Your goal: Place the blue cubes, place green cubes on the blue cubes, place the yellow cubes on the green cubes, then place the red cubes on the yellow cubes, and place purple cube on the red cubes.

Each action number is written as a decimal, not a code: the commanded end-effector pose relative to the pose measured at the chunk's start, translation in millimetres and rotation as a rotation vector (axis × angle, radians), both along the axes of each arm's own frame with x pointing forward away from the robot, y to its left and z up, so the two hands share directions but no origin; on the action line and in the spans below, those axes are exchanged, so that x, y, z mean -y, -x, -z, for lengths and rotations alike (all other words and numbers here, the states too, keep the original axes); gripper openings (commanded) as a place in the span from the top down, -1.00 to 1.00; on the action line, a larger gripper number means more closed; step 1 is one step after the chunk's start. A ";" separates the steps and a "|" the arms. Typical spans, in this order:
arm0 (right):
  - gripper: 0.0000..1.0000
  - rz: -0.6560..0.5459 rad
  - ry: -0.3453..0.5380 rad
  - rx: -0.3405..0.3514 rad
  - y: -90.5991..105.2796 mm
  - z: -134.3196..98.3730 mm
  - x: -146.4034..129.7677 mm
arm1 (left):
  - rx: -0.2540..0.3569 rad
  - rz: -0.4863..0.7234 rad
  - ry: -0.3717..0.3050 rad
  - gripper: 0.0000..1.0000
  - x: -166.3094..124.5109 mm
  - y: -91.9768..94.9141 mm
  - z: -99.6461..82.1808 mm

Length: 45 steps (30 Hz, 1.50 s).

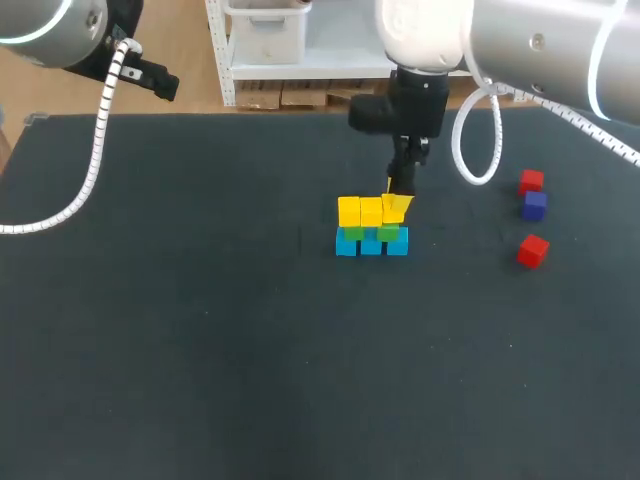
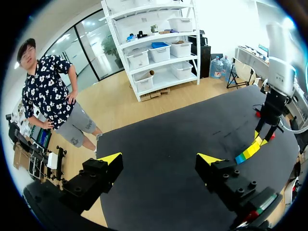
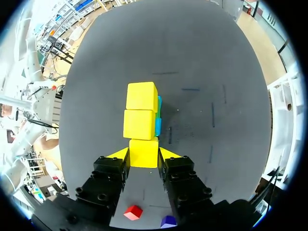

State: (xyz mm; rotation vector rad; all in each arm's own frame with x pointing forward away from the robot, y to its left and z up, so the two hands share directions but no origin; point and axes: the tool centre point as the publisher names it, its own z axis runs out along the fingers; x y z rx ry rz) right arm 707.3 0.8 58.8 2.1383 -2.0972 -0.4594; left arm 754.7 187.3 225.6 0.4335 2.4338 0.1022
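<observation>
Head view: on the dark tabletop point(image 1: 200, 350) the stack point(image 1: 372, 230) is a row of blue cubes point(image 1: 371, 246) with green cubes point(image 1: 352, 233) on them and two yellow cubes point(image 1: 360, 211) on the green. The right gripper point(image 1: 398, 207) stands over the stack's right end. Its fingers are clamped on a third yellow cube point(image 1: 397, 208), which is slightly tilted and level with the other yellows. Well to the right of the stack lie the far red cube point(image 1: 531, 181), the purple cube point(image 1: 535, 204) and the near red cube point(image 1: 532, 250). The left arm point(image 1: 60, 25) is far back and to the left of the stack.

Left wrist view: the left gripper point(image 2: 160, 161) hangs over bare tabletop well away from the stack, its fingers spread wide with nothing between them.

Right wrist view: both fingers press the third yellow cube from two sides, in line with the stack's other yellows. Blue shows below along one side.
</observation>
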 end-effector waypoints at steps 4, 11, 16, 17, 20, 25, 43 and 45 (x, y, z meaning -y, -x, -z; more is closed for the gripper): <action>0.91 -0.002 -0.002 -0.005 0.0 1.4 -0.5 | -0.001 0.002 0.000 -1.00 -0.9 0.5 -0.4; 0.95 0.006 -0.013 0.028 0.6 -3.8 -0.8 | -0.001 0.002 0.000 -1.00 -0.9 0.5 -0.4; 1.00 0.012 -0.019 0.035 0.4 -7.0 0.8 | -0.001 0.002 0.000 -1.00 -0.9 0.5 -0.4; 1.00 0.012 -0.019 0.036 0.8 -7.1 0.9 | -0.001 0.002 0.000 -1.00 -0.9 0.5 -0.4; 1.00 0.009 -0.018 0.035 3.3 -6.5 1.4 | -0.001 0.002 0.000 -1.00 -0.9 0.5 -0.4; 1.00 0.010 -0.015 0.034 4.7 -4.3 2.2 | -0.001 0.002 0.000 -1.00 -0.9 0.5 -0.4; 0.98 0.011 -0.012 0.043 8.1 -1.5 3.7 | -0.001 0.002 0.000 -1.00 -0.9 0.5 -0.4; 0.99 0.010 -0.010 0.043 8.1 -0.8 3.1 | -0.001 0.002 0.000 -1.00 -0.9 0.5 -0.4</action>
